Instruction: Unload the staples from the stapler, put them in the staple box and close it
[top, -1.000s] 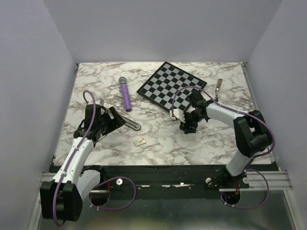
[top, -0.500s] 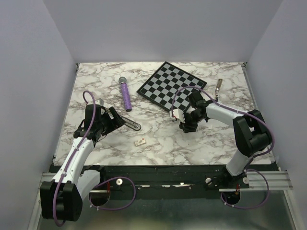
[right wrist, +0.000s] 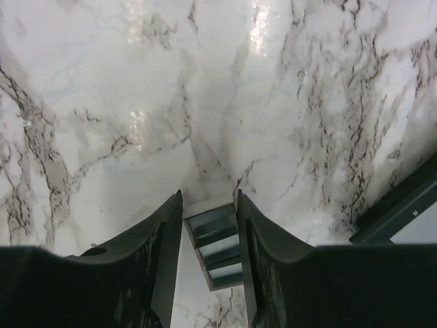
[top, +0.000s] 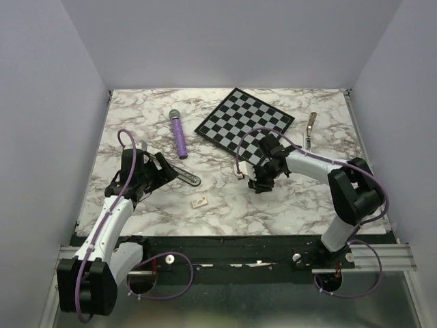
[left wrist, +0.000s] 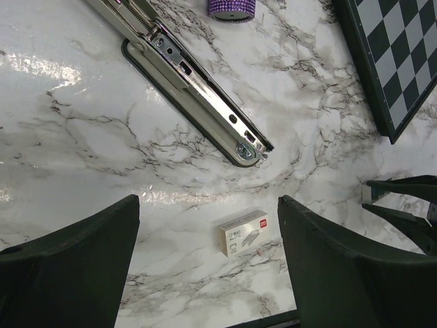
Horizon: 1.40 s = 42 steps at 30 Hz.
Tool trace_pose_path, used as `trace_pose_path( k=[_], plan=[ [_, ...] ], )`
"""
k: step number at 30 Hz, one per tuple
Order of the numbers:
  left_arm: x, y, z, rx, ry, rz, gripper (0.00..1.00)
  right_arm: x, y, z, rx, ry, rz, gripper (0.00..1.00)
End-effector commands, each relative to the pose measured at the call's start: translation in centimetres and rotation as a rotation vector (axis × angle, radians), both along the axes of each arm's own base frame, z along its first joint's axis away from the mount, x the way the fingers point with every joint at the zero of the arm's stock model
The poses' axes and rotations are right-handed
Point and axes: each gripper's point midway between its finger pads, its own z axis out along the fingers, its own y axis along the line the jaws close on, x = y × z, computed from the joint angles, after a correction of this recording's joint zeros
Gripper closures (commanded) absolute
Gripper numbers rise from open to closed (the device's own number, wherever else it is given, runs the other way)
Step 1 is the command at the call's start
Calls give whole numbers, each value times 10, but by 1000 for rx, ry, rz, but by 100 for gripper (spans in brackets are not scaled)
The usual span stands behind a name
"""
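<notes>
The stapler (left wrist: pixel 198 89) lies opened flat on the marble, its silver channel facing up; in the top view the stapler (top: pixel 184 176) sits just off my left gripper (top: pixel 162 171). My left gripper (left wrist: pixel 208 205) hovers open, its fingers wide apart over bare marble and a small staple box (left wrist: pixel 244 231). A short block of staples (right wrist: pixel 217 236) rests on the table between the fingers of my right gripper (right wrist: pixel 208 198), which are still closing and do not yet press on it. From above, my right gripper (top: pixel 254 179) is near the table's middle, by the chessboard's near corner.
A purple cylinder (top: pixel 179 137) lies behind the stapler. The chessboard (top: pixel 244 121) fills the back middle. A pale metal bar (top: pixel 311 126) lies at the back right. The staple box (top: pixel 201 202) sits near the front edge. Walls enclose the table.
My right gripper has narrowed around the staples and shifted a little left and towards the front. The left arm and the stapler have not moved.
</notes>
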Motion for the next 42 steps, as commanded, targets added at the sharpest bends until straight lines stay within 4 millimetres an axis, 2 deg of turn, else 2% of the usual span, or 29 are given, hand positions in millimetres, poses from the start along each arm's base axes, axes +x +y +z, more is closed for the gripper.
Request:
trace_pose_path(
  k=[1,3,5,8,13,22,33,37,42],
  plan=[
    [1,2,4,13,-12,16,11,-6,17,2,30,23,30,56],
    [2,3,5,15,-15,16,11,-3,18,6,31,0,24,55],
    [1,3,5,16,-14,17,11,0,11,5,0,-31,18,51],
    [1,3,4,16,-15,17,11,4,7,11,-9,-78,32,39],
    [2,2,4,14,-10,14,11,2,-2,11,-25,-65,44,36],
    [2,2,3,16,-9,14,11,-2,-11,-1,-58,-26,52,38],
    [3,2,2,17,-7,13,11,0,-11,-12,-65,-25,39,42],
    [3,2,3,16,-11,14,11,3,-11,-12,-71,-40,31,49],
    [2,2,2,6,-1,24,11,2,0,-5,-22,-44,41,58]
  ],
)
